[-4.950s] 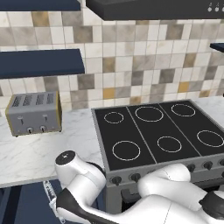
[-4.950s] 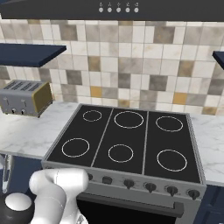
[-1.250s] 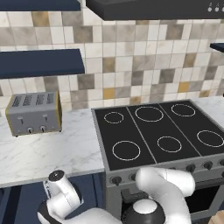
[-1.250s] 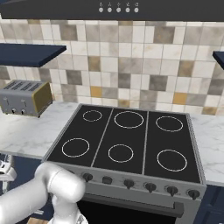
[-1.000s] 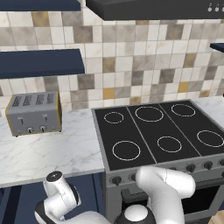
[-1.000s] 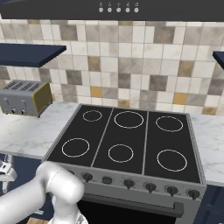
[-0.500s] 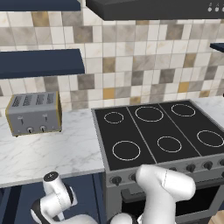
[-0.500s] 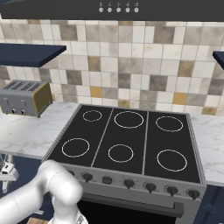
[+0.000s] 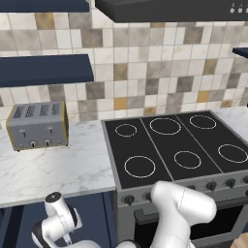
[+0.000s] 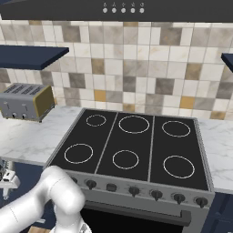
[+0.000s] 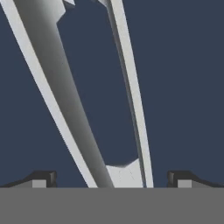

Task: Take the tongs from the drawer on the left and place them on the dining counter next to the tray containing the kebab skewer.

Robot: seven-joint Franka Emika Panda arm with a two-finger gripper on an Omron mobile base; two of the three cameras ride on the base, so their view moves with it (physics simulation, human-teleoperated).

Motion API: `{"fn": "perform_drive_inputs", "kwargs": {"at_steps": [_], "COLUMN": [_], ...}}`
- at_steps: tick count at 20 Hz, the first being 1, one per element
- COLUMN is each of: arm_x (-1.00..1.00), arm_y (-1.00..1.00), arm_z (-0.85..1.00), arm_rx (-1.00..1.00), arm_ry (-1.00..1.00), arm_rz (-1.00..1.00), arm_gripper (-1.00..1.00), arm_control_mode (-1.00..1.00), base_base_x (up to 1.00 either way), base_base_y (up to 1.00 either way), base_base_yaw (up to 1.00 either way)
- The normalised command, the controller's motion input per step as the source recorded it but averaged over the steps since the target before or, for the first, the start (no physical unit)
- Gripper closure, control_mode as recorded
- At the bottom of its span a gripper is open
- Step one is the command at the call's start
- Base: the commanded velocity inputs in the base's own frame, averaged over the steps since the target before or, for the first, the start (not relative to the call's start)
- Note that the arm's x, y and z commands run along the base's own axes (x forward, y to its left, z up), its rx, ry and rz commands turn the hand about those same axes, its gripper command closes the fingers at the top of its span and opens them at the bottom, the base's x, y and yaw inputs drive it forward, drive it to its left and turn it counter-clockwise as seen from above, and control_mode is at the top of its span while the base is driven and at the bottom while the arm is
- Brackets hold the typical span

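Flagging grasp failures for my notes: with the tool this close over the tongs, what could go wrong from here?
1. The tool is open with the tongs between its fingertips. The two arms splay apart, so closing may squeeze them together or catch just one.
2. The tongs run at a slant between the fingertips, so they could twist or slip when lifted.

You see the arm (image 9: 179, 213) now folded lower and further left than five seconds ago, wrist (image 9: 58, 220) below the bench (image 9: 58, 169) edge.

Toaster (image 9: 37, 126) on marble worktop (image 9: 68, 167); black hob (image 9: 179, 145)
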Motion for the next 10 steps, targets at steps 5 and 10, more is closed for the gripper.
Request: {"fn": "perform_drive_inputs", "kwargs": {"at_steps": [5, 10], "arm_x": [0.0, -0.02], "arm_y": [0.0, 0.0], "arm_z": [-0.41, -0.15], "arm_rx": [0.0, 0.0], "arm_ry": [0.06, 0.0], "arm_rz": [0.0, 0.0], "arm_gripper": [1.0, 1.0], "arm_control_mode": [-1.0, -1.0], "base_base_x": [0.0, 0.0], "base_base_y": [0.0, 0.0], "base_base_yaw": [0.0, 0.0]}}
